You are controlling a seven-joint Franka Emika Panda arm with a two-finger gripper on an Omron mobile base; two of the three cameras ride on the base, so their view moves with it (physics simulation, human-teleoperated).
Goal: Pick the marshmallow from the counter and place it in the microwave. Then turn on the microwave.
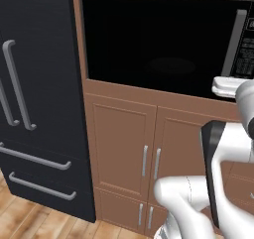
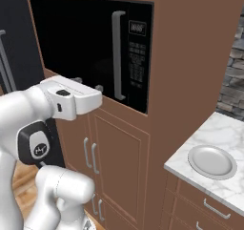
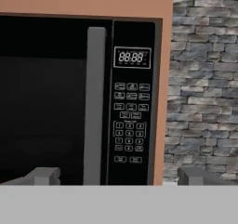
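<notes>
The microwave (image 1: 158,39) is a black box built into brown cabinetry, with its dark door closed. Its grey vertical handle (image 3: 94,102) and its keypad (image 3: 131,121) under a lit display stand straight ahead in the hand view. My gripper (image 3: 117,175) is open and empty, level with the microwave's lower edge and a short way in front of the handle and keypad. From the right base view the gripper (image 2: 88,84) hovers just before the door's lower part. The marble counter (image 2: 224,129) lies to the right. The marshmallow is out of view.
A round white plate (image 2: 212,161) rests on the counter. The black fridge (image 1: 39,109) with long grey handles stands left of the microwave. Brown cabinet doors (image 1: 124,149) fill the space under it. A grey stone wall (image 3: 204,79) rises right of the cabinetry.
</notes>
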